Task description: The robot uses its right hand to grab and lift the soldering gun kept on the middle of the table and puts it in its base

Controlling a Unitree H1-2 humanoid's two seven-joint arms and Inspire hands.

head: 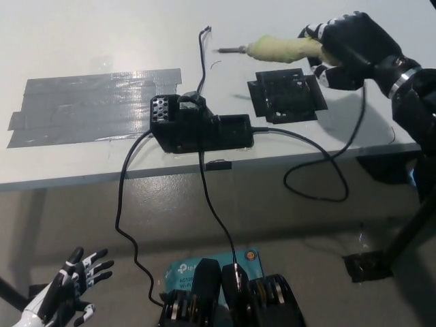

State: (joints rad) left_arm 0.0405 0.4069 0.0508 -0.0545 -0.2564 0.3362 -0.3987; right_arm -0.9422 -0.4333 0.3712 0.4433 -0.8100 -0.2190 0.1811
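The soldering gun (pixel 276 49) has a pale yellow-green handle and a thin metal tip pointing left. My black right hand (pixel 351 48) is shut on its handle and holds it in the air above the far side of the table, over a black square patch (pixel 286 97). Its black cord hangs from my hand and loops off the table's front edge. The black base (pixel 197 127), a box with a perforated top at its left end, sits near the front edge, left of and nearer than the gun. My white left hand (pixel 68 289) rests low at the bottom left, open.
A wide patch of grey tape (pixel 88 105) covers the left part of the white table (pixel 102 41). Black cables (pixel 126 204) run from the base down over the table's front edge. A thin wire (pixel 203 54) leads from the base toward the back.
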